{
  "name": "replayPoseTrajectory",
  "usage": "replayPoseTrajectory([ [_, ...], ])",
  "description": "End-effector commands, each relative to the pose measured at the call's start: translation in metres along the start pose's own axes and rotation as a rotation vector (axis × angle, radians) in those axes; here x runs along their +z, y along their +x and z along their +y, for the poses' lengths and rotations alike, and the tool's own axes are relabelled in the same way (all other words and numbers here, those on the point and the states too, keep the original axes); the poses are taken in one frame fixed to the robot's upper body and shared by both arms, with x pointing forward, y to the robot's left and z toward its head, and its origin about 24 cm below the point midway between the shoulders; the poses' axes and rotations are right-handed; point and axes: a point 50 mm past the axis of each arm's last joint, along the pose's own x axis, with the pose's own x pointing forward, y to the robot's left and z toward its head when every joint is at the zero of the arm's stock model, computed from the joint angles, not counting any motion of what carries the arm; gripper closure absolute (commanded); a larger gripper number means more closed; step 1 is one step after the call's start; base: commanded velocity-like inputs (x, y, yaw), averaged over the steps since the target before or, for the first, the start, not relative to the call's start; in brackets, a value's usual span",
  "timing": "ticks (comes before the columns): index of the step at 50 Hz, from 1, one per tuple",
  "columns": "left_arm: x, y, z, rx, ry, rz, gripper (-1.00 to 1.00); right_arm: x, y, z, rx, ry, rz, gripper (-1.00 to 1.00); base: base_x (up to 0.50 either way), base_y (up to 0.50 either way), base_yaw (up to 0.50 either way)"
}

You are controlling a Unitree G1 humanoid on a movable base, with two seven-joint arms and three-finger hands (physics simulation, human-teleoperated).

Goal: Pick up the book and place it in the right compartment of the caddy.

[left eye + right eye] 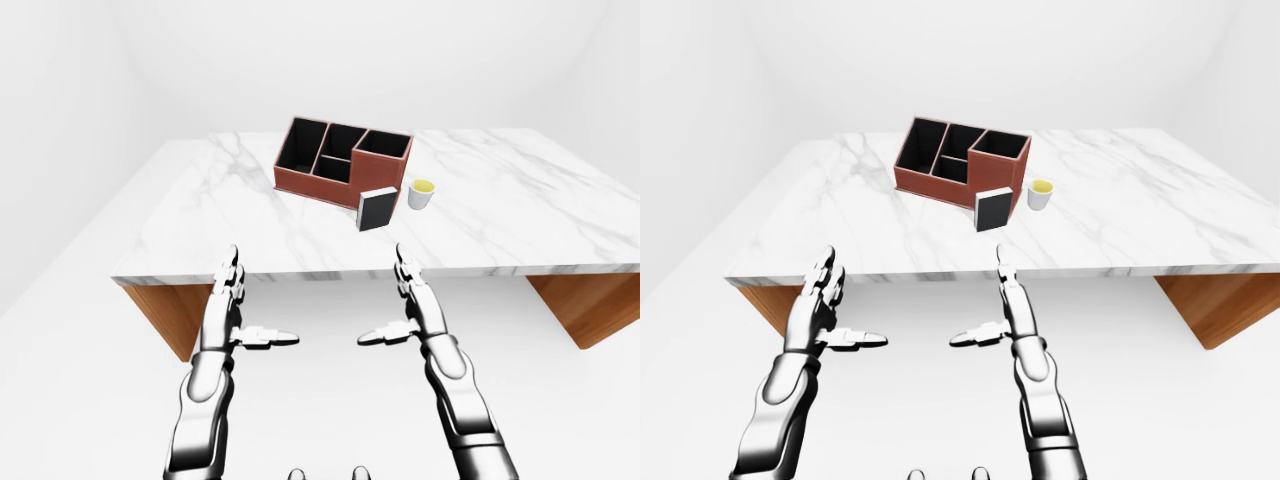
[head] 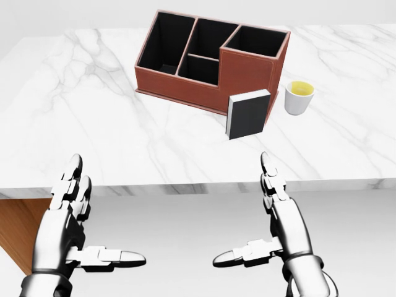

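Both robot hands, left robot hand and right robot hand, are open and hold nothing. Beyond the right robot hand, the black book stands on the white marble desk, in front of the brown leather caddy.

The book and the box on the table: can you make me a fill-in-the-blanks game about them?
1. The book stands on the table, in front of the ____ box.
2. The cup sits to the ____ of the book in the head view.
3. Both the left robot hand and the right robot hand are ____.

Missing words: brown; right; open
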Motion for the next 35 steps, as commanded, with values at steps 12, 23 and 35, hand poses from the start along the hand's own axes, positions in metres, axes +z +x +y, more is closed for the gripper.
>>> replayPoseTrajectory([
  [12,0.032,0.004,0.0,-0.049,0.075,-0.112,-1.0,0.041,0.007,-0.018,0.058,-0.103,-0.087,-1.0,0.0,0.0,0.0],
  [23,0.077,0.005,0.002,-0.069,0.127,-0.3,-1.0,0.085,0.005,-0.031,0.124,-0.385,-0.212,-1.0,0.0,0.0,0.0],
  [35,0.108,0.007,0.005,-0.071,0.161,-0.432,-1.0,0.122,0.008,-0.042,0.188,-0.659,-0.258,-1.0,0.0,0.0,0.0],
])
